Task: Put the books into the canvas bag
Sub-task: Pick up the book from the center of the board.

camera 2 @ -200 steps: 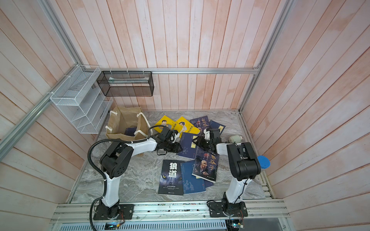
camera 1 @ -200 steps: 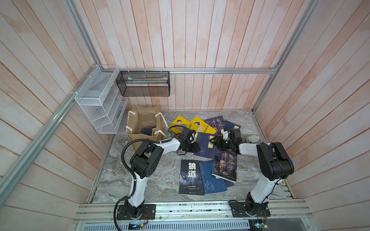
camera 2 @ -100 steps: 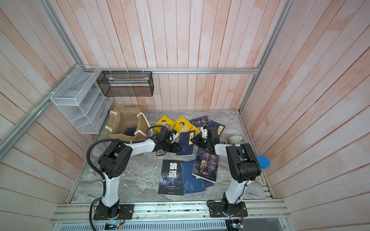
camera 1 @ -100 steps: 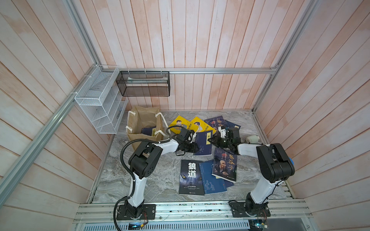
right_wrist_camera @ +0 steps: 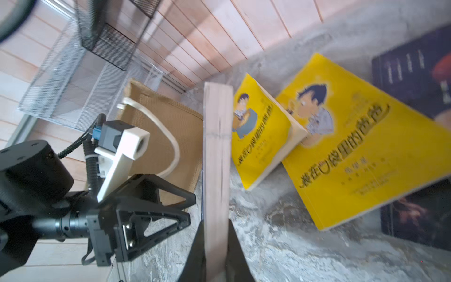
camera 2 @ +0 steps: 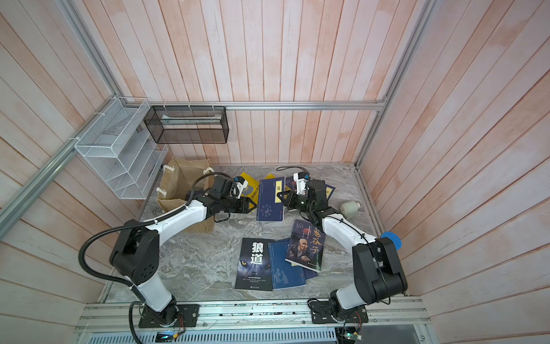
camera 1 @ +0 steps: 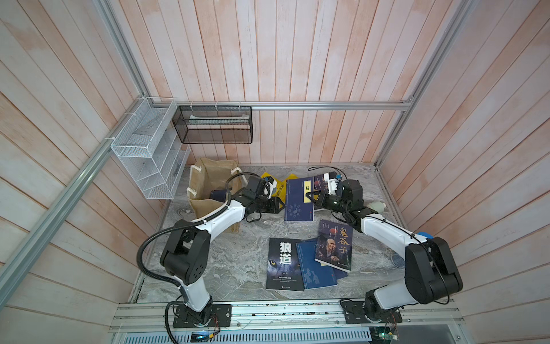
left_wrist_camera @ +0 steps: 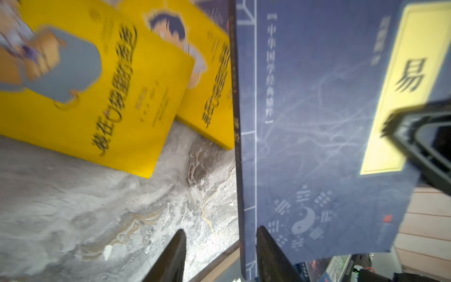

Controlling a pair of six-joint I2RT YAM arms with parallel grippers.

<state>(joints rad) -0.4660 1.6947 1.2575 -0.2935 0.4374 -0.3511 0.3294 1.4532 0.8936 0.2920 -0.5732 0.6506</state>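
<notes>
My right gripper (camera 1: 313,199) (right_wrist_camera: 214,244) is shut on the page edge of a navy book (camera 1: 297,202) (camera 2: 270,200) with a yellow title label, holding it raised on edge above the marble floor. My left gripper (camera 1: 281,205) (left_wrist_camera: 222,246) is open, and the book's spine (left_wrist_camera: 246,195) stands just beyond its fingertips. The canvas bag (camera 1: 214,178) (right_wrist_camera: 170,127) stands upright behind the left arm. Two yellow cartoon books (left_wrist_camera: 97,97) (right_wrist_camera: 366,158) lie behind the raised book. A wolf-eye book (camera 1: 284,263), a navy book (camera 1: 315,269) and a portrait book (camera 1: 334,248) lie in front.
A white wire rack (camera 1: 148,155) and a black mesh basket (camera 1: 214,125) hang on the back-left walls. A small white object (camera 1: 376,205) lies by the right wall, and a blue disc (camera 1: 424,235) sits near the right arm. Dark books (right_wrist_camera: 415,73) lie beside the yellow ones.
My right gripper has closed on the navy book and tipped it up off the floor toward the left gripper. The left gripper stayed open at the book's spine.
</notes>
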